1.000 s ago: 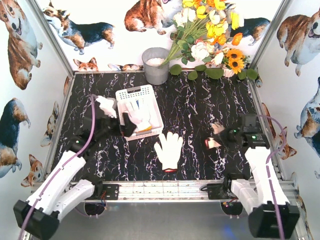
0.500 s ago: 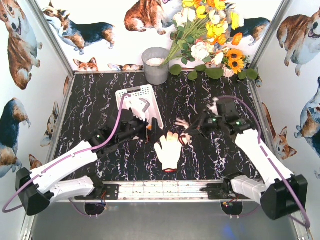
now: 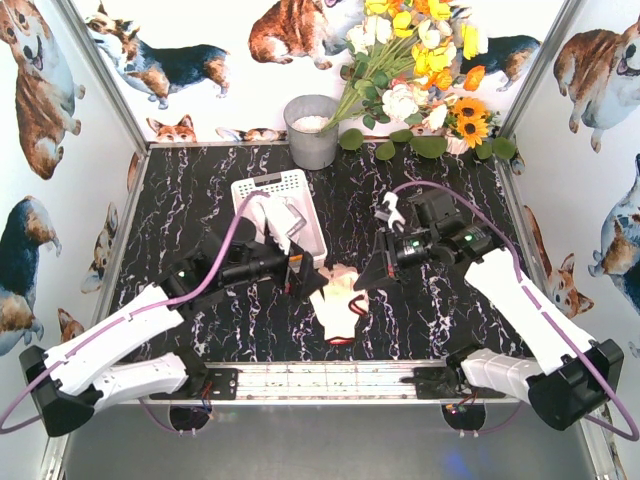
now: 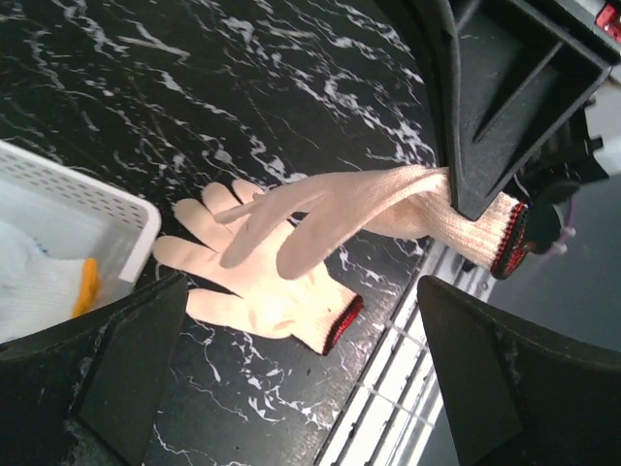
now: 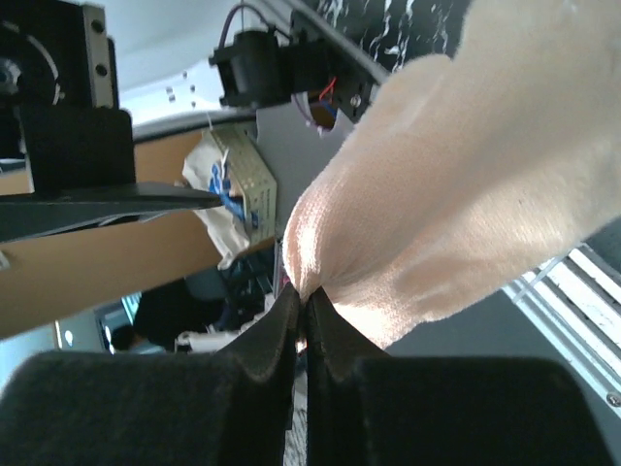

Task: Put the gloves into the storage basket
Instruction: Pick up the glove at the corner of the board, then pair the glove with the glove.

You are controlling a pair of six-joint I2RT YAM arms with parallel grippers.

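Your storage basket (image 4: pixel 97 194) holds a white knit glove (image 4: pixel 44 282) with an orange cuff. Just beside it, a beige glove (image 4: pixel 257 286) lies flat on the marbled tabletop (image 4: pixel 194 87). Your right hand (image 5: pixel 303 309) pinches a second beige glove (image 4: pixel 388 204), ribbed and red-trimmed. Your left hand (image 4: pixel 306 379) is spread wide.

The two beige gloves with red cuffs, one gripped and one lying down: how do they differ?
The hanging glove is pinched near its cuff and held up by the right tool; the flat glove lies on the table, gripped by nothing. The hanging glove droops with fingers bunched; the flat glove is spread out, fingers fanned. Both are beige with red-trimmed cuffs.
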